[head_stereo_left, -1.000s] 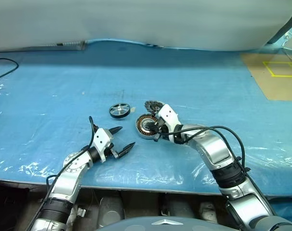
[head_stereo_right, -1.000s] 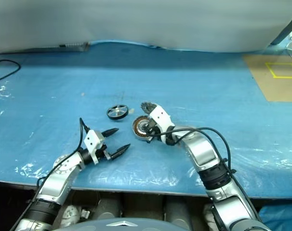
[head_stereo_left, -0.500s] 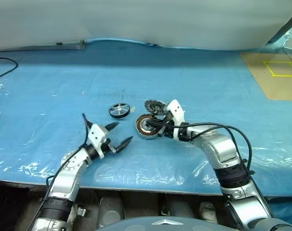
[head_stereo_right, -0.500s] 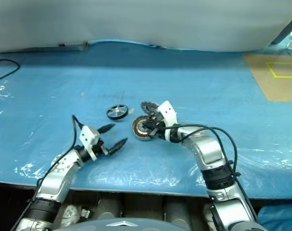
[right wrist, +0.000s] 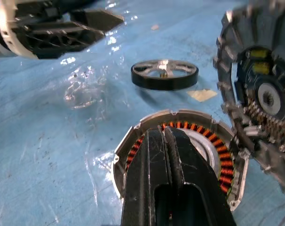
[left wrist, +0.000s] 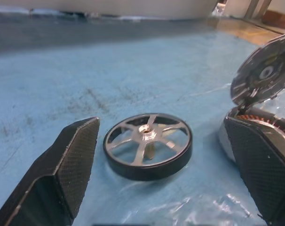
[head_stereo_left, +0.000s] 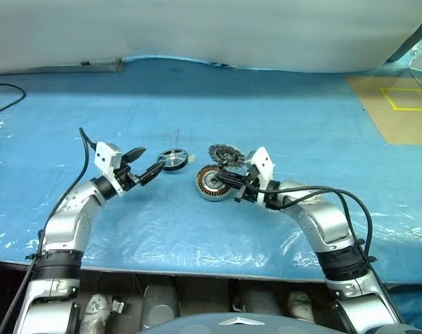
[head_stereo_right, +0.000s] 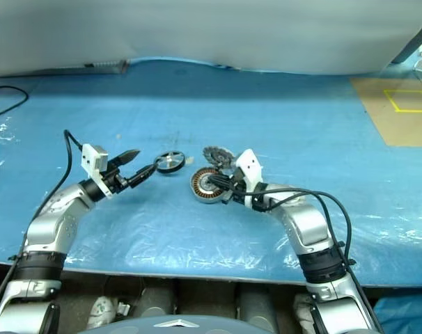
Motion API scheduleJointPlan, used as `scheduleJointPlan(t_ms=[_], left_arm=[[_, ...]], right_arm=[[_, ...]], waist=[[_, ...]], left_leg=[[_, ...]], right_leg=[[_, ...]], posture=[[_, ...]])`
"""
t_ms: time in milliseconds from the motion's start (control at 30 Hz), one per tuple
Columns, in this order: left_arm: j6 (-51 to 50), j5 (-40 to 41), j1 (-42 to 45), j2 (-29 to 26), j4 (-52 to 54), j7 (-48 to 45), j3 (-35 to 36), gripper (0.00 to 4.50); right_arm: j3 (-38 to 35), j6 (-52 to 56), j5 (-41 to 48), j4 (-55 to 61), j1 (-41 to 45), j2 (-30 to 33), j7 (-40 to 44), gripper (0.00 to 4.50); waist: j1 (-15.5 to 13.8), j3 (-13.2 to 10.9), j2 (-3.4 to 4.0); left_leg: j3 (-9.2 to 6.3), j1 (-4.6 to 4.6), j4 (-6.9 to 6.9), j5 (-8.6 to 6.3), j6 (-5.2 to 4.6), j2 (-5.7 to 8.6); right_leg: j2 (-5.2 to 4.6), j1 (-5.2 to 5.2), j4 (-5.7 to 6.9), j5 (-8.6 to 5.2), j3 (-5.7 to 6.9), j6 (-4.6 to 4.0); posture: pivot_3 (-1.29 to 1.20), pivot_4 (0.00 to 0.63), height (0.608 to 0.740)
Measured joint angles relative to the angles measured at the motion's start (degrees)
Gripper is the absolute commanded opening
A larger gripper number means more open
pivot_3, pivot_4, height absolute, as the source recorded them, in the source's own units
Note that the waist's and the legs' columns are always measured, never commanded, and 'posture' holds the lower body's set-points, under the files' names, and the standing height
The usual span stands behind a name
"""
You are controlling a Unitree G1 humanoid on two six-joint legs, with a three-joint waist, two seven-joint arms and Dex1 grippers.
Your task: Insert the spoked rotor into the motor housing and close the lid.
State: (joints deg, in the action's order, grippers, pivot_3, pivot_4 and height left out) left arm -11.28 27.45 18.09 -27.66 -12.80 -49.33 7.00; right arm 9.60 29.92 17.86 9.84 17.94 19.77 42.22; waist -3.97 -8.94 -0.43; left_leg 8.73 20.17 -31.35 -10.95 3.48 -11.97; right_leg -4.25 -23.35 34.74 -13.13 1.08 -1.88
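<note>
The spoked rotor [head_stereo_left: 173, 159], black-rimmed with silver spokes, lies flat on the blue sheet. My left gripper [head_stereo_left: 150, 160] is open just left of it, level, and its fingers [left wrist: 72, 165] frame the rotor [left wrist: 148, 146] from the near side without touching. To the rotor's right sits the motor housing [head_stereo_left: 212, 182] with copper windings [right wrist: 222, 160] showing. The slotted lid [head_stereo_left: 225, 153] stands tilted up at the housing's far edge. My right gripper [right wrist: 163, 133] is shut with nothing in it, its tips lying over the housing's near rim and windings.
The table is covered by a blue plastic sheet [head_stereo_left: 280, 118], wrinkled toward the front edge. A brown board with a yellow taped square [head_stereo_left: 406, 101] lies at the far right. A black cable [head_stereo_left: 5, 94] loops at the far left. A small pale scrap [right wrist: 201, 95] lies by the rotor.
My left gripper has risen and swung away from the front edge to the rotor's left side, still open. The right gripper has drawn back slightly, showing more of the raised lid.
</note>
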Motion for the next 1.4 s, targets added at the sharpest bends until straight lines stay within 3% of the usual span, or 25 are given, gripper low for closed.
scheduleJointPlan(t_ms=[333,667,767,833,1400], left_arm=[[5.32,-7.14,17.33,-1.49,-26.22,-12.73,-3.48,4.5],[15.52,-17.19,28.84,0.75,-46.32,-14.79,-7.34,4.5],[17.48,-18.59,30.03,1.2,-48.62,-14.87,-7.41,3.94],[18.59,-19.16,30.73,1.43,-49.72,-14.93,-7.38,3.3],[19.68,-22.61,30.88,1.51,-49.68,-16.82,-8.55,3.3]], right_arm=[[0.25,-9.32,-1.56,-0.2,-2.86,0.0,0.72,0.05],[0.9,-11.86,-3.66,-1.59,-4.67,-0.62,-0.01,0.05],[1.26,-11.85,-4.32,-1.6,-4.96,-0.49,-0.04,0.0],[1.26,-11.83,-4.43,-1.59,-4.97,-0.48,-0.1,0.0],[1.95,-11.66,-5.22,-2.58,-4.76,-0.73,-0.75,0.0]], waist=[[-0.02,-0.03,-0.05],[-0.13,-0.08,-0.14],[-0.12,-0.09,-0.15],[-0.16,-0.09,-0.16],[-0.24,-0.1,-0.17]], left_leg=[[-0.08,0.03,0.0,0.01,0.0,0.02],[-0.18,0.11,0.0,0.01,0.01,0.05],[-0.18,0.11,0.0,0.01,0.01,0.04],[-0.19,0.12,0.0,0.01,0.01,0.05],[-0.19,0.12,0.01,0.01,0.01,0.05]], right_leg=[[0.0,0.02,0.0,0.01,0.03,0.01],[-0.02,0.03,-0.01,0.07,0.07,0.1],[-0.02,0.03,-0.01,0.06,0.09,0.09],[-0.02,0.03,-0.01,0.06,0.09,0.09],[-0.05,0.04,-0.02,0.01,0.12,0.01]], posture=[[0.0,0.15,0.74],[0.0,0.15,0.74],[0.0,0.15,0.74],[0.0,0.15,0.74],[0.0,0.15,0.74]])
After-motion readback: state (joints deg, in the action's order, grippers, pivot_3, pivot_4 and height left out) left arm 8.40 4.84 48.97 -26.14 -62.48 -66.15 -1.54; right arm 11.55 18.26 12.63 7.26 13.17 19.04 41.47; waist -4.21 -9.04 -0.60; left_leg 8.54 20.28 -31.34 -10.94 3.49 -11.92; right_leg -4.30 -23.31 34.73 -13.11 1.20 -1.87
